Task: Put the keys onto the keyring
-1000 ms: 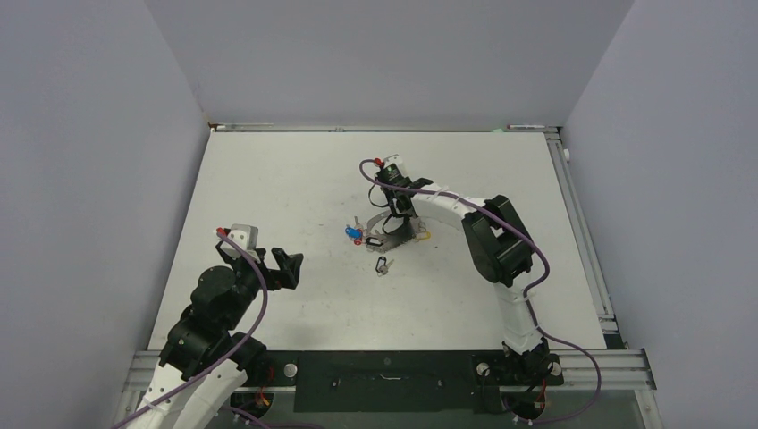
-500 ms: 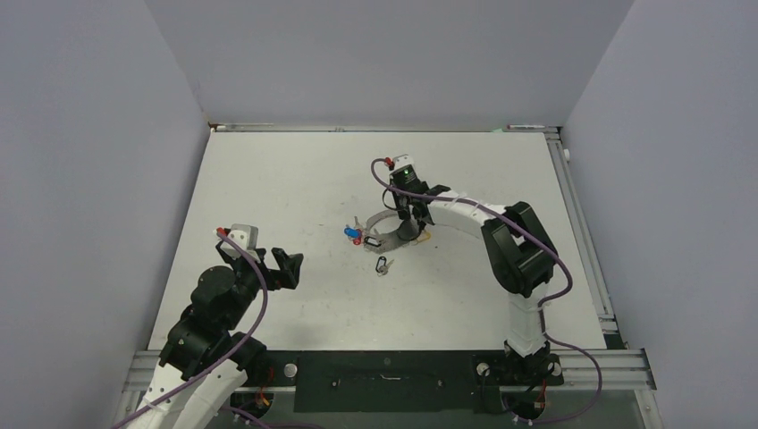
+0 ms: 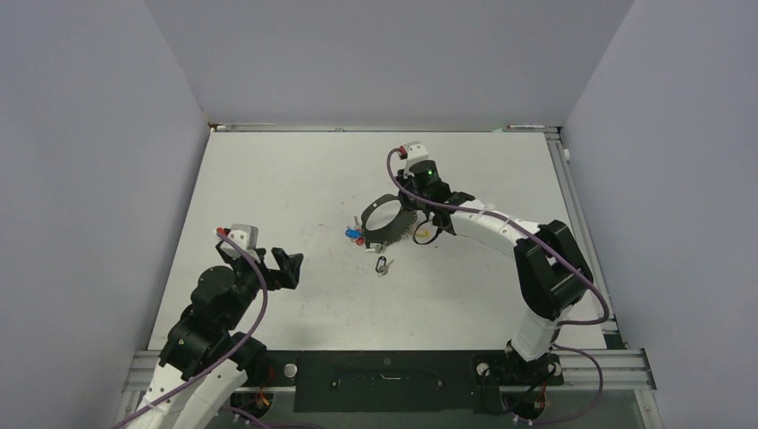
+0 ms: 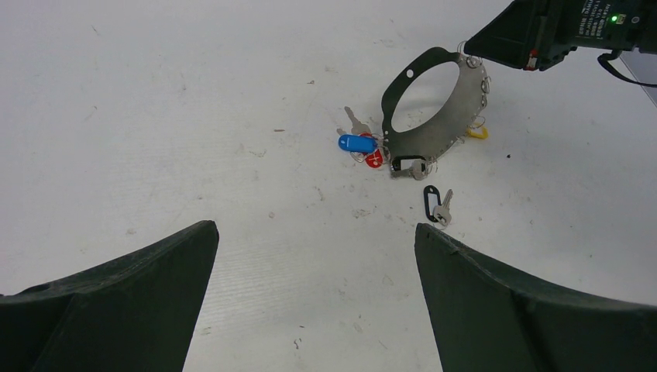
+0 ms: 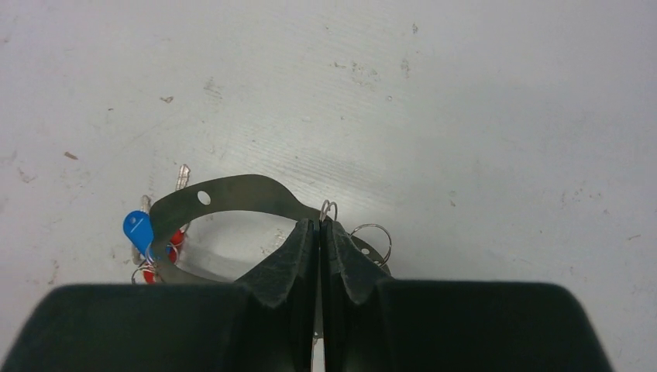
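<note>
Scuffed white tabletop (image 3: 295, 179) — right pincer (image 5: 319, 226) clamps the thin, flat grey metal keyring (image 5: 248, 188); left pincer (image 4: 316, 231) gapes wide.

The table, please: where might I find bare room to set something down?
Bare: the table from the left wall to the keyring, and the near strip before the clipped key. Crowded: the keyring, keys and right gripper.

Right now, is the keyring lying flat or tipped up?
Tipped up: the right gripper, shut on its rim, holds the keyring on edge, its low side beside the keys.
</note>
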### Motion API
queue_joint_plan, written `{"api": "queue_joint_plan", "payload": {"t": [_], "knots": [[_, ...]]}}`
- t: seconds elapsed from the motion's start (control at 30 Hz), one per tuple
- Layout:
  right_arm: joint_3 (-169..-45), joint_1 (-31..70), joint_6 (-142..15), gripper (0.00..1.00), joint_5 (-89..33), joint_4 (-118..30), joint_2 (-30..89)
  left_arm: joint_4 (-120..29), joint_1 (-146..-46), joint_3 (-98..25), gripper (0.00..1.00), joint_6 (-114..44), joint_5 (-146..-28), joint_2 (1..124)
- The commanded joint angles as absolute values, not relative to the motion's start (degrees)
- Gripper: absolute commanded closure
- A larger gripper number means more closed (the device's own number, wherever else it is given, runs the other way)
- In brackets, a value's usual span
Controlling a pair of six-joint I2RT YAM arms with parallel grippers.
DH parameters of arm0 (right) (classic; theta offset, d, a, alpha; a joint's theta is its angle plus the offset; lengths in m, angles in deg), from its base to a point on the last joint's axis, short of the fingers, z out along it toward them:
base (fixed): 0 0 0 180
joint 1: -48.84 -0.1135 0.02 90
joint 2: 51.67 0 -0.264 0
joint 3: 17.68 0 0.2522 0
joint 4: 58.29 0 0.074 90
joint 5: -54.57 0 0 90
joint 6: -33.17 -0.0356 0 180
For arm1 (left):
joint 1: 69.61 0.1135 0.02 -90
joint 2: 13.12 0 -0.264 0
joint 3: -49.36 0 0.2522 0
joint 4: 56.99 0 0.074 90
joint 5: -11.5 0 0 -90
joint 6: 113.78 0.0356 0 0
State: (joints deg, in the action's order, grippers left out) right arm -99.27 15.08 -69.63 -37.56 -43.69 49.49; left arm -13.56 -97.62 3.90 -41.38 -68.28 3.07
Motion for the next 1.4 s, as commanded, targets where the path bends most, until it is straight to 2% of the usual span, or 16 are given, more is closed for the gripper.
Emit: {"api": "queue_joint_plan", "payload": {"t": [0.0,0.6,0.77,1.13,1.37], "knots": [[-96.32,15.35,-68.92,0.95,-33.02,-53.62,42.92,-16.90,-97.21,3.29,0.04,-41.19,-68.74,2.95],[-83.47,13.41,-65.40,0.95,-17.22,-74.92,28.06,-19.91,-97.13,3.72,0.04,-39.05,-72.52,-2.65],[-80.11,13.05,-64.99,0.95,-10.23,-81.34,24.33,-25.26,-96.95,4.93,0.04,-38.46,-77.00,-4.92],[-81.49,13.07,-68.47,0.95,0.33,-83.85,19.56,-38.21,-96.95,4.76,0.00,-36.51,-92.00,-4.12],[-79.93,12.55,-72.14,0.95,5.58,-86.68,16.19,-50.03,-96.99,4.81,0.15,-36.05,-102.37,-0.47]]}}
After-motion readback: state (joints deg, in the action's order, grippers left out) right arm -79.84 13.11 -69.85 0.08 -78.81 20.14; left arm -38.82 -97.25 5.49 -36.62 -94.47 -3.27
